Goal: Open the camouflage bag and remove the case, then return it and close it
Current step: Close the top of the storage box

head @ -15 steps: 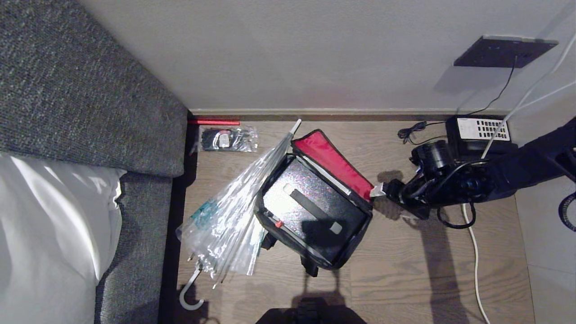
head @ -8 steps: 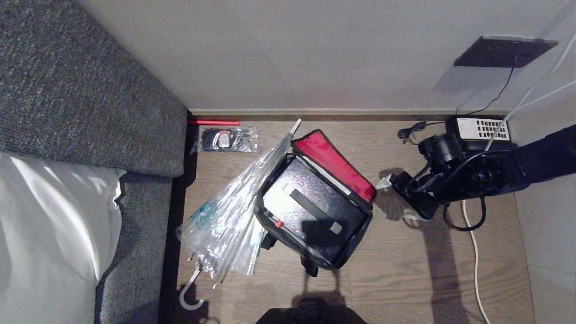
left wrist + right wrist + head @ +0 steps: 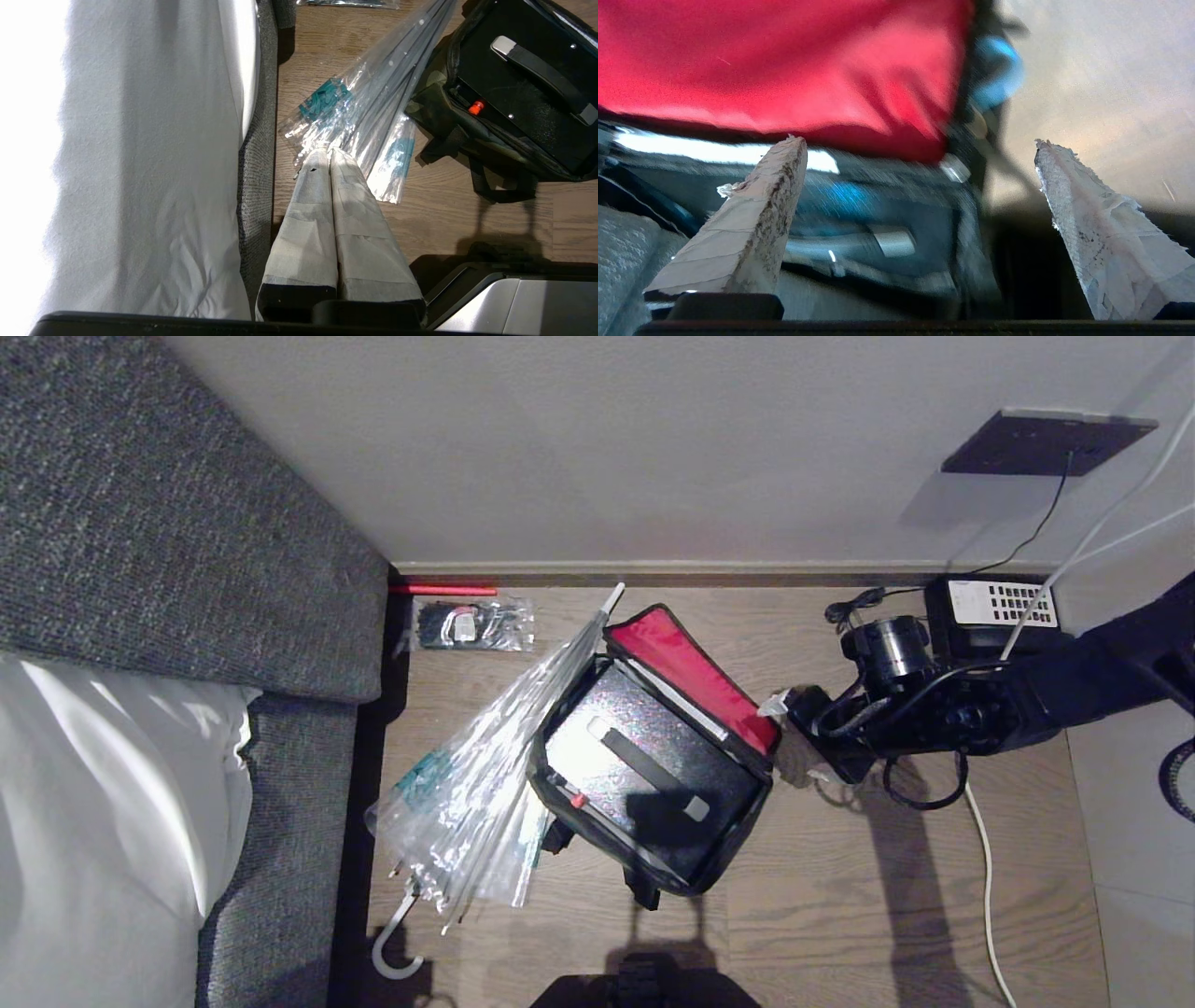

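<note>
- Lying open at centre frame in the head view, the bag [image 3: 653, 775] sits on the wood floor [image 3: 840, 896], its red-lined flap [image 3: 691, 677] raised toward upper right.
- A black case [image 3: 644, 770] with a strap handle fills the bag's interior, bounded by the dark zip rim on all sides.
- The right gripper [image 3: 794, 737] hangs just beside the flap's lower right corner, right of centre; its taped fingers [image 3: 752, 219] are spread wide and grasp nothing, with the red flap and bag edge showing between them in the right wrist view.
- The left gripper [image 3: 328, 151] hovers over the floor beside the couch edge, its wrapped fingers pressed together and empty.
- A clear-wrapped umbrella [image 3: 485, 775] leans along the bag's left edge, touching it, its hooked handle at lower left.
- A grey couch [image 3: 187, 523] walls off the left side of the frame; a baseboard [image 3: 700, 569] closes the top.
- A black box [image 3: 994, 611] with a white keypad stands at upper right, and a white cable [image 3: 985, 887] runs down the right side.
- Bare floor lies open below and right of the bag.
</note>
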